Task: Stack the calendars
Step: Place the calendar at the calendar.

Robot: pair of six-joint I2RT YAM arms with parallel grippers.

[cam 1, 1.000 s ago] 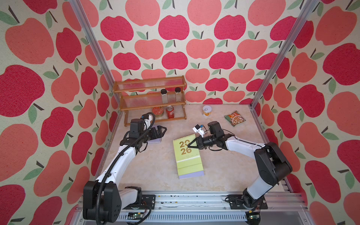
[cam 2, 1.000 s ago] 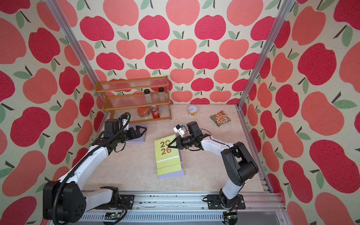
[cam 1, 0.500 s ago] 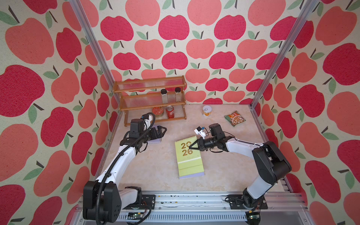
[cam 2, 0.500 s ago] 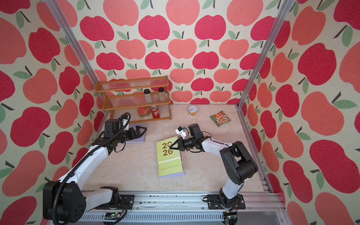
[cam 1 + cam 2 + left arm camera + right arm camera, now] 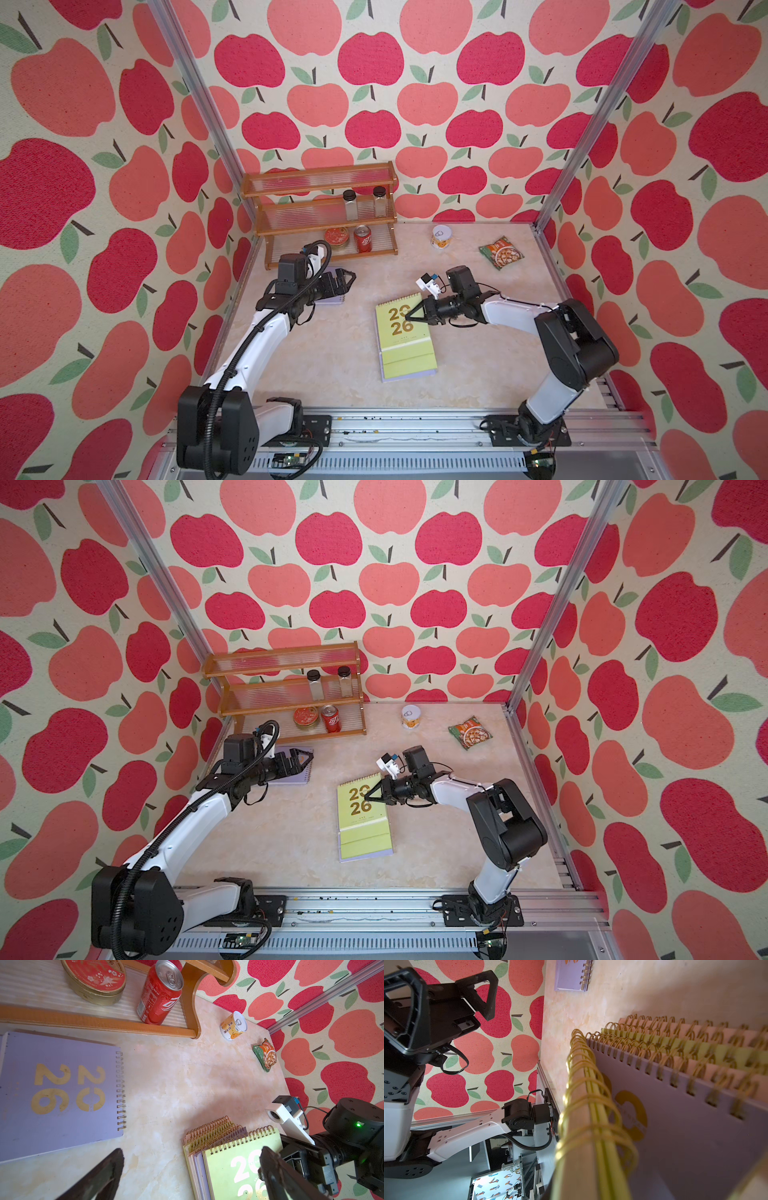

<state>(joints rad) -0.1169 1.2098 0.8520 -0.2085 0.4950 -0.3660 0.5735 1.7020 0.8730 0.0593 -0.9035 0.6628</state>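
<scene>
A stack of calendars lies mid-table with a yellow-green calendar [image 5: 403, 332] [image 5: 363, 816] on top, gold "20 26" facing up. My right gripper [image 5: 409, 316] [image 5: 371, 798] is shut on that calendar's right edge near the spiral. In the right wrist view its spiral edge [image 5: 583, 1126] stands slightly raised over a lilac calendar [image 5: 695, 1136], with pale pink and yellow-green ones beneath. A separate lilac calendar [image 5: 332, 300] [image 5: 58, 1093] lies flat by the rack. My left gripper [image 5: 348, 279] [image 5: 191, 1174] hovers over its far end, open and empty.
A wooden rack [image 5: 320, 216] at the back left holds two jars, a red tin and a red can. A yellow can [image 5: 440, 237] and a green snack packet [image 5: 500, 252] sit at the back right. Apple-patterned walls enclose three sides.
My right gripper has drawn the yellow-green calendar slightly to the right over the stack. The left arm has not moved.
</scene>
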